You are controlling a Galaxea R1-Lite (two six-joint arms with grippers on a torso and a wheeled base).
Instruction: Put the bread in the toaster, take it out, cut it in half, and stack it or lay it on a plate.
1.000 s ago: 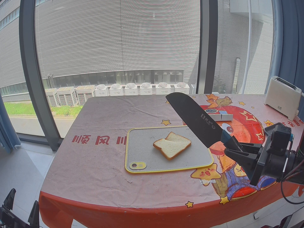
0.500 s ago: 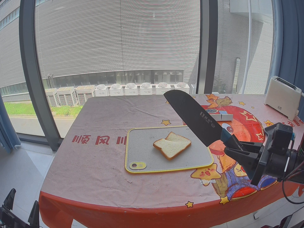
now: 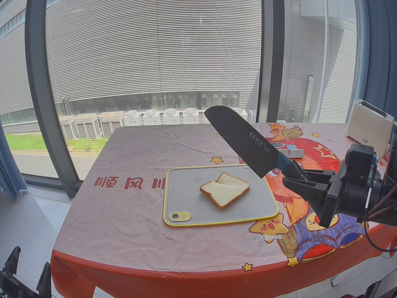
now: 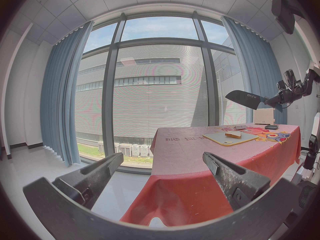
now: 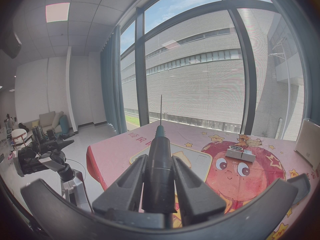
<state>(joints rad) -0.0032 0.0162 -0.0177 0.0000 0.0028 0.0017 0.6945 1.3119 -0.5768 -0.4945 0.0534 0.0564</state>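
A slice of bread (image 3: 225, 189) lies flat on the grey, yellow-rimmed cutting board (image 3: 186, 203) at the table's middle. My right gripper (image 3: 292, 175) is shut on the handle of a big black knife (image 3: 242, 139). It holds the blade in the air above the board's far right corner, tip pointing up and to the left. In the right wrist view the knife handle (image 5: 160, 170) sits clamped between the fingers, blade edge-on. The white toaster (image 3: 369, 126) stands at the far right edge. My left gripper (image 4: 162, 158) is open and holds nothing, low beyond the table's near left corner.
A small grey and white block (image 3: 291, 152) lies on the cloth behind the board. The patterned tablecloth (image 3: 124, 212) hangs over the table's front edge. A window with a dark frame runs behind the table.
My right gripper has lifted the knife and carried it a little to the left, nearer the board. The bread and the board have not moved.
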